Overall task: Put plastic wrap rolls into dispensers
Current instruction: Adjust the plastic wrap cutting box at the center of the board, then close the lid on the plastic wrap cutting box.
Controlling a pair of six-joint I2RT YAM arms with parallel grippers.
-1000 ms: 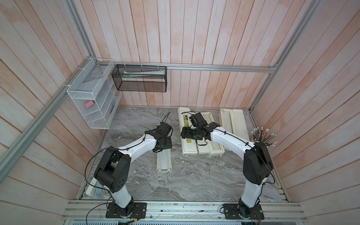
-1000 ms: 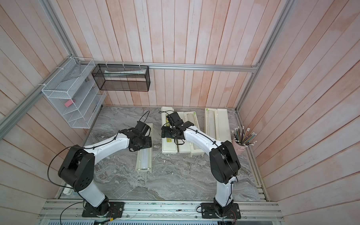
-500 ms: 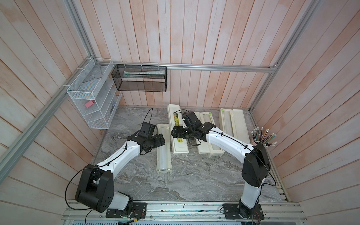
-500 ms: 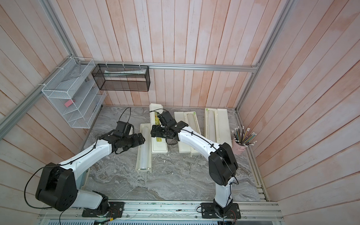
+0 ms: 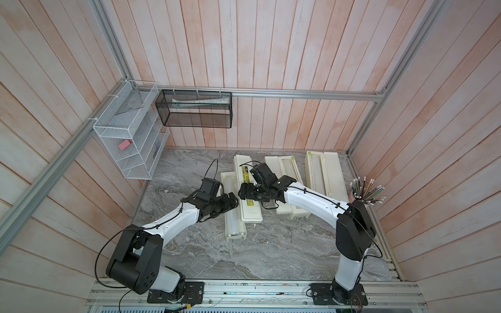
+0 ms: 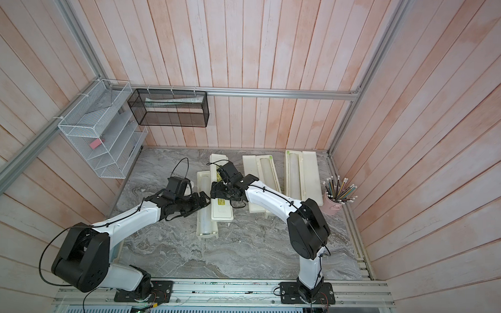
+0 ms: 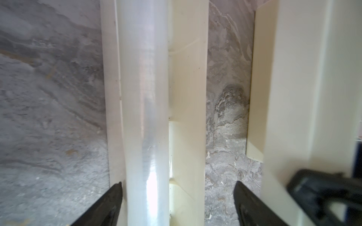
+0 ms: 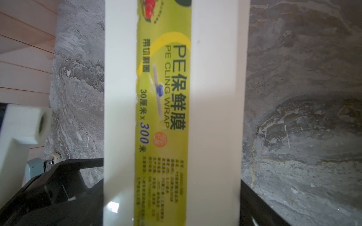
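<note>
A translucent plastic wrap roll (image 5: pixel 233 222) (image 7: pixel 145 117) lies in the trough of the leftmost dispenser (image 5: pixel 235 237) (image 6: pixel 207 235). My left gripper (image 5: pixel 234 203) (image 7: pixel 178 187) hangs open over the roll, one finger on each side, holding nothing. My right gripper (image 5: pixel 243 194) (image 8: pixel 172 187) is shut across that dispenser's cream lid (image 5: pixel 248 211) (image 8: pixel 213 97). The lid's yellow-green label (image 8: pixel 164 97) faces up, and the lid sits just right of the trough. Two more dispensers (image 5: pixel 273 168) (image 5: pixel 331 174) lie open to the right, each with a roll (image 5: pixel 287 167) (image 5: pixel 314 171) inside.
A pink cup of pencils (image 5: pixel 365 192) stands by the right wall. On the left wall hangs a white wire rack (image 5: pixel 129 147), and a black mesh basket (image 5: pixel 193 109) hangs on the back wall. The grey marbled table (image 5: pixel 269 249) runs to the front rail.
My right gripper has carried the lid leftward, up against the trough. My left gripper has opened and drawn back a little from the roll, its arm swinging lower.
</note>
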